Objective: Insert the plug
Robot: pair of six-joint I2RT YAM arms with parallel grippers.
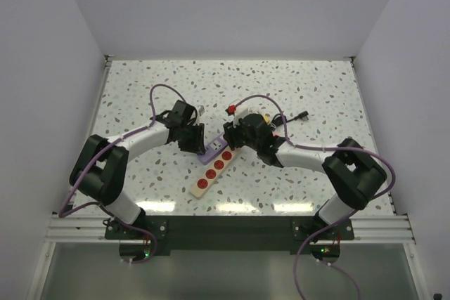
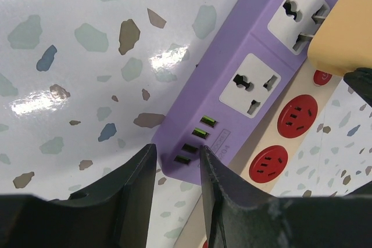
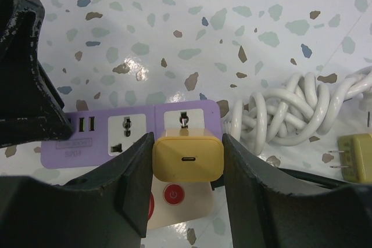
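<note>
Two power strips are lying together around the middle of the worktop (image 1: 140, 89), slightly nearer its near edge than its far one. One is a purple power strip (image 2: 224, 56); the other is a cream strip (image 1: 209, 175) with red sockets, touching its long side.

The right claw (image 3: 187, 143) is clamping a yellow plug (image 3: 187, 164) by its two flat sides, jaws part-way closed and the body filling the gap. The plug is sitting at the purple strip's end socket, the one farthest from the USB ports. The left wrist view is showing its two metal prongs meeting the slots with bare metal exposed, so I am judging it not yet fully seated.

The left claw (image 2: 178, 150) is narrowed to a small gap at the USB end of the purple strip. I cannot tell whether it is pinching that end or only pressing on it.

Behind the strips, toward the worktop's right edge, a coiled white cable (image 3: 290, 111) is lying beside a second yellow plug (image 3: 356, 158).

The plug is probably light and rigid, with a smooth shell that could twist or slip under a push. Its thin prongs are likely to bend if driven in askew. Holding the flat sides, as now, is looking right, with the push kept straight along the prongs. The purple strip looks light too and may slide on the glossy worktop, so it is needing a brace at the USB end.
</note>
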